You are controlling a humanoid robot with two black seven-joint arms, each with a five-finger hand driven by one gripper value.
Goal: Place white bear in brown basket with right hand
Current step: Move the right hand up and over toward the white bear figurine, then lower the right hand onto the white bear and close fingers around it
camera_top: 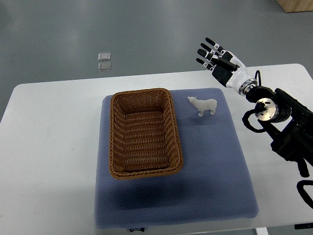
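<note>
A small white bear point(203, 105) stands upright on the blue mat point(215, 161), just right of the brown wicker basket point(115, 147). The basket is rectangular and holds nothing. My right hand point(213, 55) comes in from the right edge and hovers above the table's far edge, up and to the right of the bear. Its fingers are spread and hold nothing. It is clear of the bear. The left arm does not show.
The blue mat lies on a white table point(49, 137). Two small clear square objects point(104, 61) lie on the grey floor beyond the table's far edge. My right forearm point(283, 122) crosses the table's right side.
</note>
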